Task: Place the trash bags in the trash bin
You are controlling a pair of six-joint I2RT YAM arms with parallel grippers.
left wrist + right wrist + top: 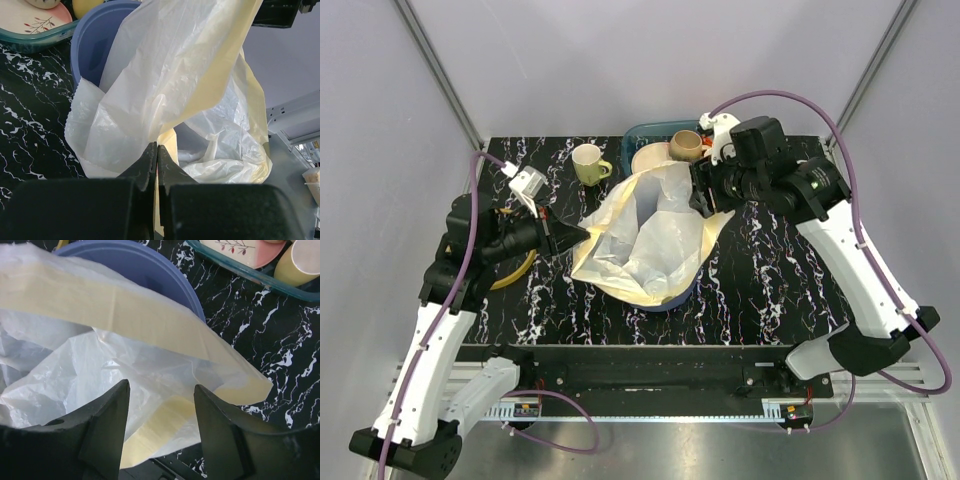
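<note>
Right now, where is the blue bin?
In the top view, the trash bin stands mid-table, mostly covered by the big trash bag draped over it, nearer the arms than the teal dish basket.

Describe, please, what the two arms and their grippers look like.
Both the left arm and right arm have white shells, black joints and a looping purple cable. The left gripper and right gripper are black with tapered wedge fingers.

The left arm reaches from the lower left of the top view toward the centre. Its left gripper lies level, pointing right, jaws pinched together on an edge of the trash bag. The right arm arches in from the lower right, with the right gripper at upper middle, tilted down, jaws apart and gripping nothing.
</note>
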